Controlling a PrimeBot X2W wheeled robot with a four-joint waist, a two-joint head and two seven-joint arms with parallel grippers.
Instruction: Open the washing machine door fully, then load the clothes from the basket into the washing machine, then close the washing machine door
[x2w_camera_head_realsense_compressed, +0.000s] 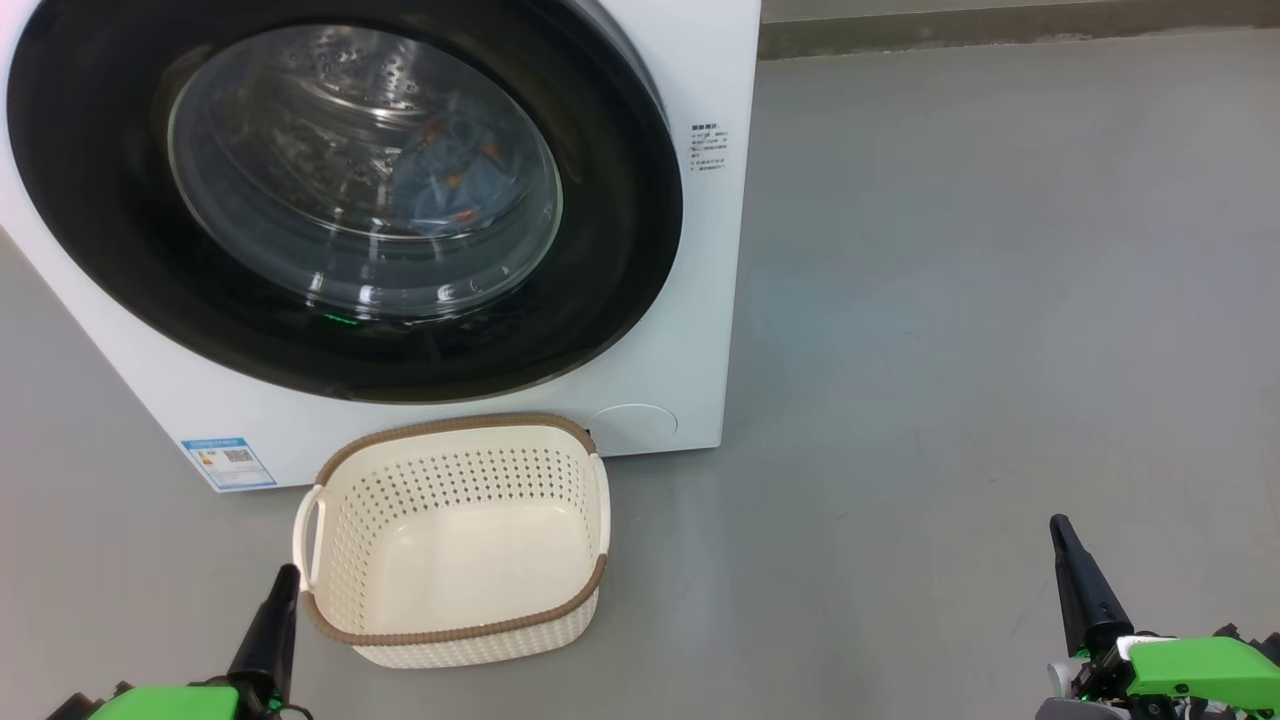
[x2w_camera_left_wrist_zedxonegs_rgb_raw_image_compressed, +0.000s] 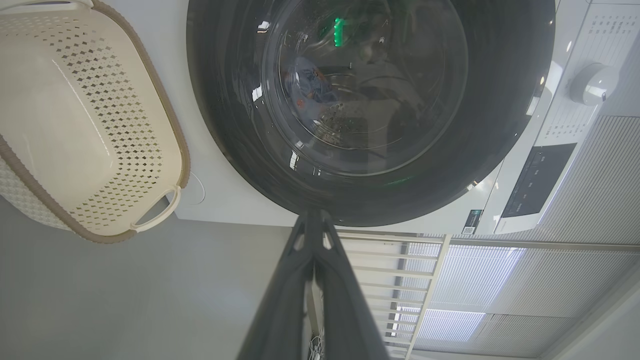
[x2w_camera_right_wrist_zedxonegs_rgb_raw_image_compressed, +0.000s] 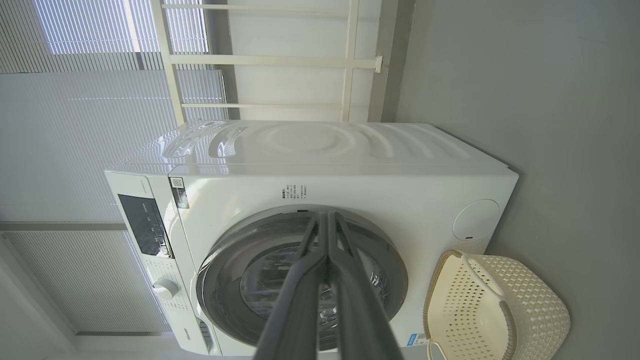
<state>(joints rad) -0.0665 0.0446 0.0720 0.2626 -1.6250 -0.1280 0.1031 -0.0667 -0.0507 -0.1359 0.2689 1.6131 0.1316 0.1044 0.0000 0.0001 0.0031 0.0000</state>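
**Claws clenched and empty, door shut: the latch is the doubt**

Left claw (x2w_camera_head_realsense_compressed: 288, 578), fingers pressed together and holding nothing, hovers just left of the basket's near corner. A careless sweep rightward would, I judge, clip the light plastic basket (x2w_camera_head_realsense_compressed: 452, 424) and skid it across the floor (x2w_camera_head_realsense_compressed: 950, 320). The basket is empty.

Behind the basket stands the washing machine (x2w_camera_head_realsense_compressed: 705, 330), and the washing machine door (x2w_camera_head_realsense_compressed: 625, 230) lies flush against its front. The clothes (x2w_camera_head_realsense_compressed: 450, 175) sit inside the machine, above and behind the basket, showing pale blue through the door. The task looks all but done.

The risk is a door that looks shut but has not caught. The pictures cannot show whether the latch has engaged, or whether a fold of fabric is pinched at the seal. Either would let the door swing open.

Well to the right of the basket, the right claw (x2w_camera_head_realsense_compressed: 1060, 532) is clenched too, empty, above the floor and near nothing it could strike.
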